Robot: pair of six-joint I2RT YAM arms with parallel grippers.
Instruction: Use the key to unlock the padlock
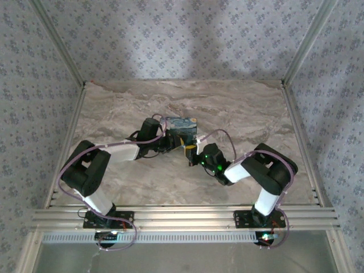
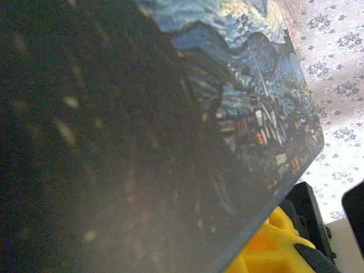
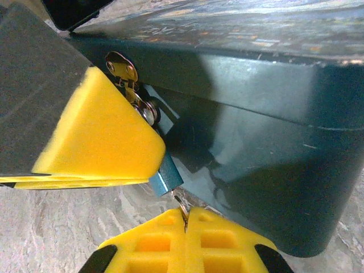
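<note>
Marble-patterned tabletop (image 1: 250, 114), wallpapered walls on three sides. Left gripper (image 1: 169, 142): part-closed, apparently clamping the blue padlock between its yellow fingers, at the front hasp of the Starry-Night-print box (image 1: 183, 124). The blue padlock (image 3: 168, 180) is on that hasp. The key (image 3: 181, 206) meets its underside; insertion depth cannot be judged. Right gripper (image 3: 185, 224): pinched tight on the key. Caution: the thin blade may slip or bend. A weak clamp would let the padlock shift.
</note>
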